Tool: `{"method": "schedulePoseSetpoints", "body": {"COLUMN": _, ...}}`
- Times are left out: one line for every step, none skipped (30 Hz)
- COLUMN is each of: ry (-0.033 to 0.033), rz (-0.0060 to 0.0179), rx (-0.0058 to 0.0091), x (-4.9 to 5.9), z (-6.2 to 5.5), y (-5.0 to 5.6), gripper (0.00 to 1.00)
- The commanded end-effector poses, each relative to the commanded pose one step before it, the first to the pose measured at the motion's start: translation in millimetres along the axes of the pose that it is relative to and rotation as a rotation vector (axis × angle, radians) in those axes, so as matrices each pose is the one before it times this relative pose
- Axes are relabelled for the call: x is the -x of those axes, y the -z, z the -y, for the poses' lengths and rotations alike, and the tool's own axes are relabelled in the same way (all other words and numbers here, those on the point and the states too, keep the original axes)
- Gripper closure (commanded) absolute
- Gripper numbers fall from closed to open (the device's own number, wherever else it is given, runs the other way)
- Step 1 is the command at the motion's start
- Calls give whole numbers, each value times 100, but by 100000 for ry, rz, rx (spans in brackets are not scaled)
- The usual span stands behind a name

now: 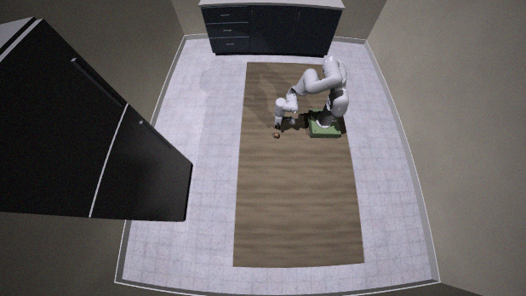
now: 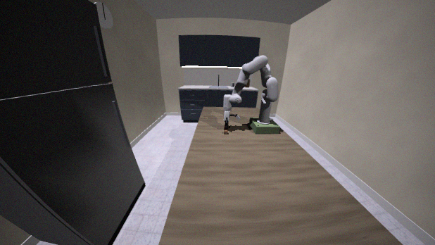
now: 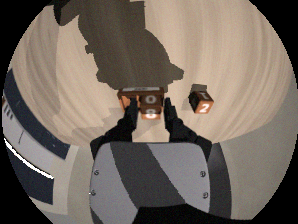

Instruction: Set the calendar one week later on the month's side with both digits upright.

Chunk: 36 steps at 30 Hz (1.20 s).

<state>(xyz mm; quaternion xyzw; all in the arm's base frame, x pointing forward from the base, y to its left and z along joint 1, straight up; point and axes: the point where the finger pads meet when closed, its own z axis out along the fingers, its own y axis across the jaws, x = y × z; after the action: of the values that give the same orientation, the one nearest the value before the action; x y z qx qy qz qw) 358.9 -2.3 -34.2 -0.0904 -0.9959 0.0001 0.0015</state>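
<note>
The small brown calendar tray [image 3: 141,89] [image 2: 225,129] lies on the table; a pale label, too blurred to read, runs along its far edge in the wrist view. One cube [image 3: 151,114] stands in its right part, with a white 8 on the face toward the camera and a 0 on the face above. The tray's left part shows no cube. The other cube [image 3: 204,106] lies outside on the table, right of the tray, with a 2 toward the camera. My gripper [image 3: 150,104] [image 1: 277,127] [image 2: 226,129] is partly open, its fingertips on either side of the 8 cube with narrow gaps showing.
The arm's green base [image 1: 325,131] [image 2: 267,129] stands right of the tray on the wooden table [image 1: 298,204] [image 2: 267,183]. The table's left edge is near the tray. A black fridge [image 1: 149,170] [image 2: 70,141] stands off to the left.
</note>
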Motion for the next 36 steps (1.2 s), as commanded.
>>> {"method": "schedulePoseSetpoints", "body": {"ry": 0, "rz": 309, "rx": 56, "x": 127, "z": -23, "y": 20, "gripper": 53}}
{"method": "schedulePoseSetpoints", "body": {"ry": 0, "rz": 0, "rx": 0, "x": 0, "z": 0, "y": 0, "gripper": 53}}
{"method": "schedulePoseSetpoints", "body": {"ry": 0, "rz": 0, "rx": 0, "x": 0, "z": 0, "y": 0, "gripper": 53}}
{"method": "schedulePoseSetpoints", "body": {"ry": 0, "rz": 0, "rx": 0, "x": 0, "z": 0, "y": 0, "gripper": 53}}
{"method": "schedulePoseSetpoints", "body": {"ry": 0, "rz": 0, "rx": 0, "x": 0, "z": 0, "y": 0, "gripper": 53}}
{"method": "schedulePoseSetpoints", "body": {"ry": 0, "rz": 0, "rx": 0, "x": 0, "z": 0, "y": 0, "gripper": 53}}
{"method": "schedulePoseSetpoints", "body": {"ry": 0, "rz": 0, "rx": 0, "x": 0, "z": 0, "y": 0, "gripper": 53}}
{"method": "schedulePoseSetpoints", "body": {"ry": 0, "rz": 0, "rx": 0, "x": 0, "z": 0, "y": 0, "gripper": 53}}
{"method": "schedulePoseSetpoints", "body": {"ry": 0, "rz": 0, "rx": 0, "x": 0, "z": 0, "y": 0, "gripper": 53}}
{"method": "schedulePoseSetpoints", "body": {"ry": 0, "rz": 0, "rx": 0, "x": 0, "z": 0, "y": 0, "gripper": 53}}
{"method": "schedulePoseSetpoints", "body": {"ry": 0, "rz": 0, "rx": 0, "x": 0, "z": 0, "y": 0, "gripper": 53}}
{"method": "schedulePoseSetpoints", "body": {"ry": 0, "rz": 0, "rx": 0, "x": 0, "z": 0, "y": 0, "gripper": 53}}
{"method": "schedulePoseSetpoints", "body": {"ry": 0, "rz": 0, "rx": 0, "x": 0, "z": 0, "y": 0, "gripper": 53}}
{"method": "schedulePoseSetpoints", "body": {"ry": 0, "rz": 0, "rx": 0, "x": 0, "z": 0, "y": 0, "gripper": 53}}
{"method": "schedulePoseSetpoints", "body": {"ry": 0, "rz": 0, "rx": 0, "x": 0, "z": 0, "y": 0, "gripper": 53}}
{"method": "schedulePoseSetpoints", "body": {"ry": 0, "rz": 0, "rx": 0, "x": 0, "z": 0, "y": 0, "gripper": 53}}
{"method": "schedulePoseSetpoints", "body": {"ry": 0, "rz": 0, "rx": 0, "x": 0, "z": 0, "y": 0, "gripper": 53}}
{"method": "schedulePoseSetpoints", "body": {"ry": 0, "rz": 0, "rx": 0, "x": 0, "z": 0, "y": 0, "gripper": 53}}
{"method": "schedulePoseSetpoints", "body": {"ry": 0, "rz": 0, "rx": 0, "x": 0, "z": 0, "y": 0, "gripper": 53}}
{"method": "schedulePoseSetpoints", "body": {"ry": 0, "rz": 0, "rx": 0, "x": 0, "z": 0, "y": 0, "gripper": 53}}
{"method": "schedulePoseSetpoints", "body": {"ry": 0, "rz": 0, "rx": 0, "x": 0, "z": 0, "y": 0, "gripper": 53}}
{"method": "schedulePoseSetpoints", "body": {"ry": 0, "rz": 0, "rx": 0, "x": 0, "z": 0, "y": 0, "gripper": 53}}
{"method": "schedulePoseSetpoints", "body": {"ry": 0, "rz": 0, "rx": 0, "x": 0, "z": 0, "y": 0, "gripper": 53}}
{"method": "schedulePoseSetpoints", "body": {"ry": 0, "rz": 0, "rx": 0, "x": 0, "z": 0, "y": 0, "gripper": 53}}
{"method": "schedulePoseSetpoints", "body": {"ry": 0, "rz": 0, "rx": 0, "x": 0, "z": 0, "y": 0, "gripper": 53}}
{"method": "schedulePoseSetpoints", "body": {"ry": 0, "rz": 0, "rx": 0, "x": 0, "z": 0, "y": 0, "gripper": 53}}
{"method": "schedulePoseSetpoints", "body": {"ry": 0, "rz": 0, "rx": 0, "x": 0, "z": 0, "y": 0, "gripper": 53}}
{"method": "schedulePoseSetpoints", "body": {"ry": 0, "rz": 0, "rx": 0, "x": 0, "z": 0, "y": 0, "gripper": 53}}
{"method": "schedulePoseSetpoints", "body": {"ry": 0, "rz": 0, "rx": 0, "x": 0, "z": 0, "y": 0, "gripper": 53}}
{"method": "schedulePoseSetpoints", "body": {"ry": 0, "rz": 0, "rx": 0, "x": 0, "z": 0, "y": 0, "gripper": 53}}
{"method": "schedulePoseSetpoints", "body": {"ry": 0, "rz": 0, "rx": 0, "x": 0, "z": 0, "y": 0, "gripper": 53}}
{"method": "schedulePoseSetpoints", "body": {"ry": 0, "rz": 0, "rx": 0, "x": 0, "z": 0, "y": 0, "gripper": 53}}
{"method": "schedulePoseSetpoints", "body": {"ry": 0, "rz": 0, "rx": 0, "x": 0, "z": 0, "y": 0, "gripper": 53}}
{"method": "schedulePoseSetpoints", "body": {"ry": 0, "rz": 0, "rx": 0, "x": 0, "z": 0, "y": 0, "gripper": 73}}
{"method": "schedulePoseSetpoints", "body": {"ry": 0, "rz": 0, "rx": 0, "x": 0, "z": 0, "y": 0, "gripper": 73}}
{"method": "schedulePoseSetpoints", "body": {"ry": 0, "rz": 0, "rx": 0, "x": 0, "z": 0, "y": 0, "gripper": 73}}
